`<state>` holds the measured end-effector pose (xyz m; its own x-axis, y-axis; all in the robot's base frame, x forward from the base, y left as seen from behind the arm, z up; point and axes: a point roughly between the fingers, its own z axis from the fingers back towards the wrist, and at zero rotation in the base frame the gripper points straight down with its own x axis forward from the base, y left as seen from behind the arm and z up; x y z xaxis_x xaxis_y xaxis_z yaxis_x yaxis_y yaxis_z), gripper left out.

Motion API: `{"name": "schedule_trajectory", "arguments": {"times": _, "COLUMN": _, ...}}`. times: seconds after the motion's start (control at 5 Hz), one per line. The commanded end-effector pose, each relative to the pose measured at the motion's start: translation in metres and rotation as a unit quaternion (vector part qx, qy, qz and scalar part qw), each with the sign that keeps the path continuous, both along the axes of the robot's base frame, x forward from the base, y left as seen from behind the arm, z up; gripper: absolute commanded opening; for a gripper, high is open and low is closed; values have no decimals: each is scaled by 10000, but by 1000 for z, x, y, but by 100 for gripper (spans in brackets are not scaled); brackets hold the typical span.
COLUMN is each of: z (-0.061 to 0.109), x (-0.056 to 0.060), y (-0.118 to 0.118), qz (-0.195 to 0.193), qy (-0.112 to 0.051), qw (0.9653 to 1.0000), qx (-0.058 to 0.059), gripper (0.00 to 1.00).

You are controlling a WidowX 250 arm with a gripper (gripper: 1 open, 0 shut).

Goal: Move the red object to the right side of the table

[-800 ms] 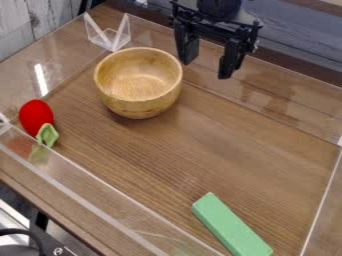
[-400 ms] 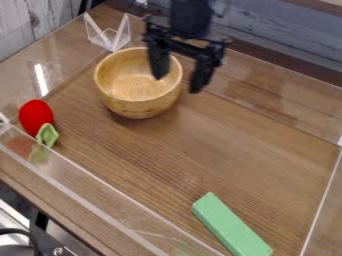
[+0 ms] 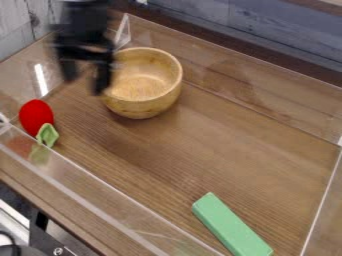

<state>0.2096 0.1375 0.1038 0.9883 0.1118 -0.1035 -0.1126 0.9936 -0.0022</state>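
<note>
**Closing In on the Red Toy**

Hovering at about ten o'clock over the brown wood-grain table [image 3: 227, 150], our black two-fingered gripper [image 3: 80, 72] hangs with its jaws spread wide and nothing between them; motion blur smears its outline. The small glossy red egg-shaped toy [image 3: 34, 111] with the pale green leafy tip lies at nine o'clock, close to the low clear acrylic wall [image 3: 20, 150] on that side, and apart from the gripper.

We judge this to be the approach step: the toy is not yet grasped. The next move calls for lowering the open fingers around the red body, closing, lifting, then carrying it across to three o'clock.

The nearby wall leaves us little room on the toy's outer side, so the fingers should straddle it without striking the acrylic. The round pale wooden bowl [image 3: 140, 80] sits at about eleven o'clock, just beside the gripper, and the flat green rectangular block [image 3: 230, 228] lies at five o'clock. Between them the centre and the right side of the table look open for the carry.
</note>
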Motion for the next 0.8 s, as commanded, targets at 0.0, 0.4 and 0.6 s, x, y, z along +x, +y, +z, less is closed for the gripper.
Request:
{"name": "schedule_trajectory", "arguments": {"times": 0.0, "z": 6, "x": -17, "y": 47, "qz": -18, "qy": -374, "qw": 9992, "qx": 147, "gripper": 100}}
{"name": "schedule_trajectory", "arguments": {"times": 0.4, "z": -25, "x": -27, "y": 89, "qz": 316, "qy": -448, "qw": 9983, "qx": 194, "gripper": 100}}
{"name": "schedule_trajectory", "arguments": {"times": 0.6, "z": -30, "x": -19, "y": 80, "qz": 551, "qy": -460, "qw": 9973, "qx": 139, "gripper": 100}}
